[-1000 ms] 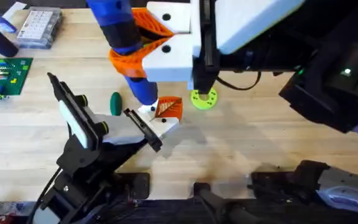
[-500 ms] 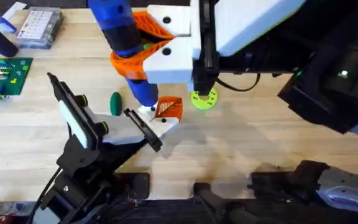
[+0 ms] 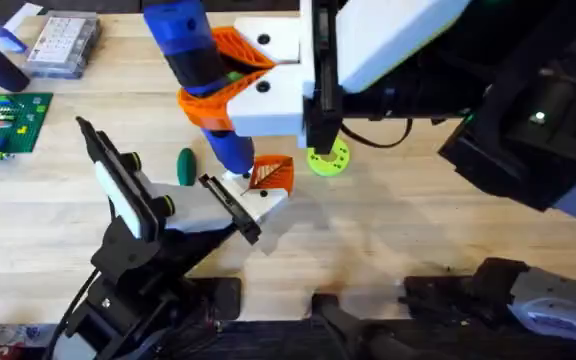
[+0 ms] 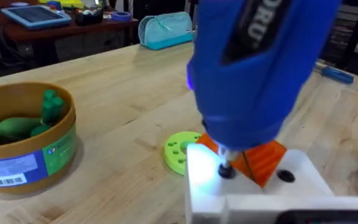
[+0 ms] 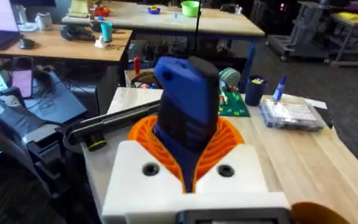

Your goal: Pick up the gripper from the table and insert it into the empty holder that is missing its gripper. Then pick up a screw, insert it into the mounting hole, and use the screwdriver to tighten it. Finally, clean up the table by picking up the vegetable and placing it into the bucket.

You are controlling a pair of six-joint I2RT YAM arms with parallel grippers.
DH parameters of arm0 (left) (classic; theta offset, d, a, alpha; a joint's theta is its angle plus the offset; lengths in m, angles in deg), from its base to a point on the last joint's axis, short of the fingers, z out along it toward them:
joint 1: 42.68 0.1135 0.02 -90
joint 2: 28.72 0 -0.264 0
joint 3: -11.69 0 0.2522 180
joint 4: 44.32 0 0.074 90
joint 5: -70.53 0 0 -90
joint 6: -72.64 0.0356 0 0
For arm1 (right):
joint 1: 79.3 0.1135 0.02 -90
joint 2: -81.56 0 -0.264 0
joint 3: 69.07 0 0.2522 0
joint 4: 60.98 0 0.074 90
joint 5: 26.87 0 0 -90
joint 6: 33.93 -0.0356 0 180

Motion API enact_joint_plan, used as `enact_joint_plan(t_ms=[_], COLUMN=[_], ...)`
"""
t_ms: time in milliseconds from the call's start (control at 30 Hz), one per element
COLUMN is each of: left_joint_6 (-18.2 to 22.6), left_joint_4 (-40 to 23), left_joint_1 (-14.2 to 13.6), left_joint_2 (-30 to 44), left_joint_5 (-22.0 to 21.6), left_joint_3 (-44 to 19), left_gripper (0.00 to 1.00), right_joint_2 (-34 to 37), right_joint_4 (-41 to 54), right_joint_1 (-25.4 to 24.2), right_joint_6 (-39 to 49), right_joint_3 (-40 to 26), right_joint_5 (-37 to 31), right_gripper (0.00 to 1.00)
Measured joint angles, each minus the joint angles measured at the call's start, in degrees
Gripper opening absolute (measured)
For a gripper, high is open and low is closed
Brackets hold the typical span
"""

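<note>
Wooden table (image 3: 448,220), screwdriver (image 3: 196,70) tip hidden against holder (image 3: 258,200), vegetable (image 3: 185,166) beside

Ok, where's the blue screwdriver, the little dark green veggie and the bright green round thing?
screwdriver (image 3: 190,52), overhead view, on its blue body.
vegetable (image 3: 185,166), overhead view, on its middle.
lime-green disc (image 4: 180,150), left wrist view, on its flat top.
</note>
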Motion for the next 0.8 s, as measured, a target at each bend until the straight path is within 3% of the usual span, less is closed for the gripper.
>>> enact_joint_plan(t_ms=[800], left_joint_6=[0.0], left_joint_4=[0.0], left_joint_1=[0.0], left_joint_2=[0.0], left_joint_5=[0.0], left_joint_3=[0.0], left_gripper=[0.013], right_joint_2=[0.0], right_joint_4=[1.3], right_joint_1=[0.0], right_joint_6=[0.0], right_joint_3=[0.0], right_joint_5=[0.0], right_gripper=[0.038])
